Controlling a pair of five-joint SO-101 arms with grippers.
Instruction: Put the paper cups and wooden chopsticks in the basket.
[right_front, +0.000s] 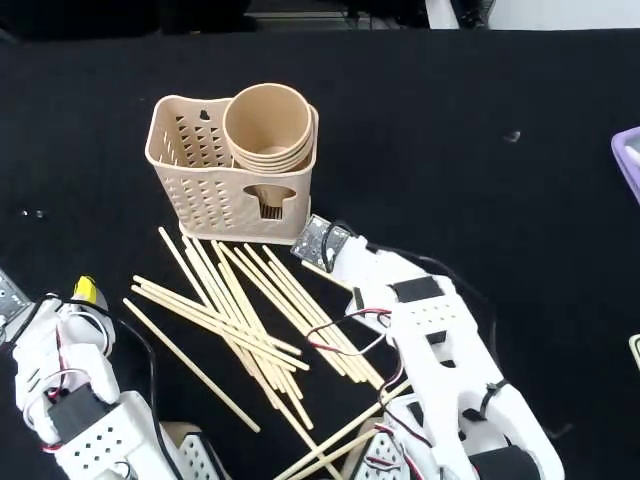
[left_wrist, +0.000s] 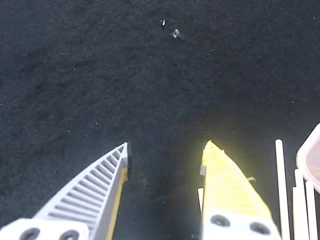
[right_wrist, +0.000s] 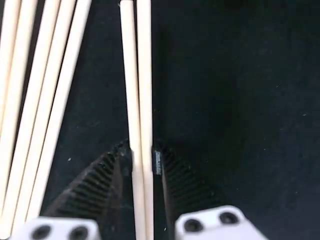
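My right claw is closed on two wooden chopsticks near one end, just beside the basket. The other sticks lie fanned toward the near edge of the desk. The paper cups stand stacked in the basket. I judge the sticks light, stiff and smooth, so the pair may slip, and a hold nearer the middle seems safer. My left claw is open.

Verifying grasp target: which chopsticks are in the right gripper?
The two chopsticks lying side by side between the fingers of the right gripper, touching both. The remaining chopsticks lie bunched alongside, outside the fingers.
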